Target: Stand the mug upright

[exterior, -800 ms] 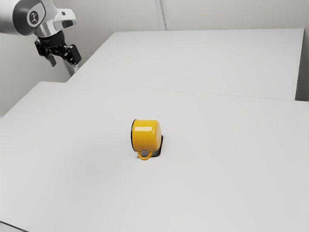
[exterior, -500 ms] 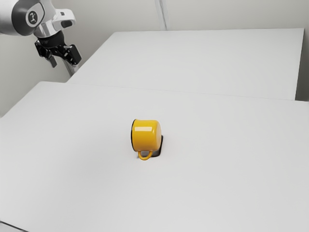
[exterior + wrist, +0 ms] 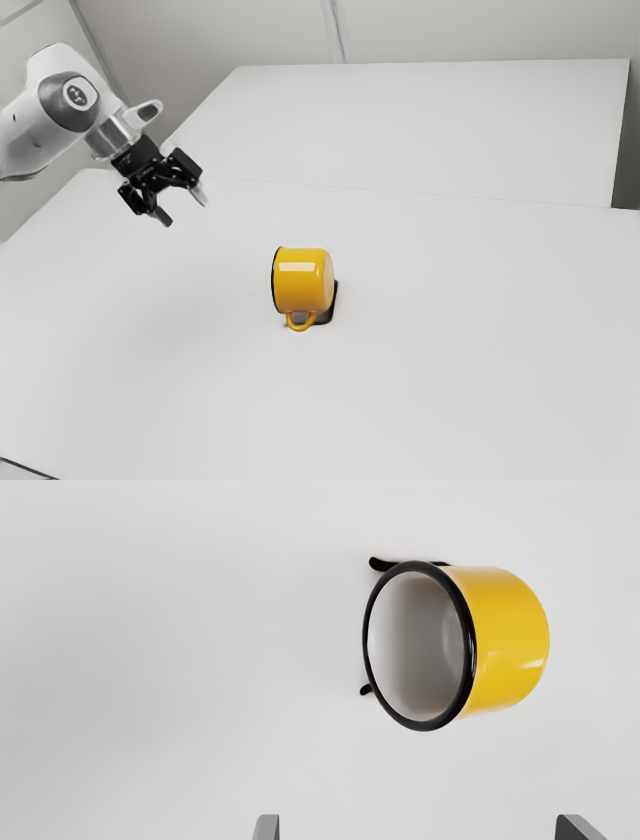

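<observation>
The mug point(image 3: 303, 281) lay on its side on the counter point(image 3: 450, 360), its base toward the exterior view's right and its mouth toward that view's left, where the arm came in. Its handle point(image 3: 301, 328) stuck out on the side nearest the exterior camera. Something dark point(image 3: 326, 317) showed low beside and partly behind the mug; what it was, I could not tell. In the wrist view the black rim point(image 3: 471, 650) faced partly toward the camera, with the inside plainly visible. Off toward the exterior view's upper left hung the claw point(image 3: 183, 209), well apart from the mug and above it, its fingers spread wide with nothing held between them.

I judged the step in hand to be getting hold of the mug. That called for lowering the open claw to it, closing on its body or rim, then tipping it so the mouth swung up and the base settled flat.
</observation>
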`<action>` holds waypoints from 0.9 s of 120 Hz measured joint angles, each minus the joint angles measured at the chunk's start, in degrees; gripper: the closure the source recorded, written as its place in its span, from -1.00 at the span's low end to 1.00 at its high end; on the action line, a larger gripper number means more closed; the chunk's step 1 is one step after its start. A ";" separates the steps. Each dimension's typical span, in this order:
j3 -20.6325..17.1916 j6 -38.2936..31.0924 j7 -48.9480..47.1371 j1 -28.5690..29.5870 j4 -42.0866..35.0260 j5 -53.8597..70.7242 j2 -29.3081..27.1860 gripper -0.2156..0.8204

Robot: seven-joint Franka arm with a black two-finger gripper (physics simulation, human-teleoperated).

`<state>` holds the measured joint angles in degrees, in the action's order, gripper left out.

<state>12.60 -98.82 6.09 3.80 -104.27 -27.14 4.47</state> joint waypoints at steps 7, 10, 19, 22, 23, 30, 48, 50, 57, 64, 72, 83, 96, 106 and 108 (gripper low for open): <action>0.10 -0.27 -0.13 0.35 -0.23 -3.62 2.12 -0.58; 0.12 -0.42 -0.18 0.25 -0.27 -5.03 3.14 -0.58; 0.11 -0.89 -0.28 -0.21 -0.40 -9.01 5.79 -0.58; 0.11 -1.09 -0.31 -0.27 -0.49 -10.12 6.45 -0.58; 0.10 -1.16 -0.32 -0.28 -0.52 -10.44 6.66 -0.58; 0.12 -1.63 -0.34 -0.30 -0.67 -12.59 8.18 -0.58; 0.07 -2.99 -0.40 -0.44 -1.47 -18.36 11.93 -0.58; 0.05 -3.26 -0.40 -0.50 -1.48 -19.01 12.28 -0.58; -0.16 -4.25 -0.40 -0.74 -1.51 -21.16 13.39 -0.58; -0.25 -5.04 -0.38 -0.97 -1.53 -23.37 14.49 -0.58; -0.42 -5.71 -0.34 -1.20 -1.56 -25.80 15.88 -0.58; -0.63 -6.33 -0.29 -1.47 -1.74 -29.50 17.28 -0.58; -0.72 -6.83 -0.25 -2.14 -1.76 -33.62 18.59 -0.58; -0.73 -7.28 -0.22 -2.82 -2.12 -36.12 19.11 -0.58; -0.73 -7.35 -0.21 -2.92 -2.29 -36.63 19.16 -0.58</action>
<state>11.86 -106.17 5.87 0.87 -106.56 -63.78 23.63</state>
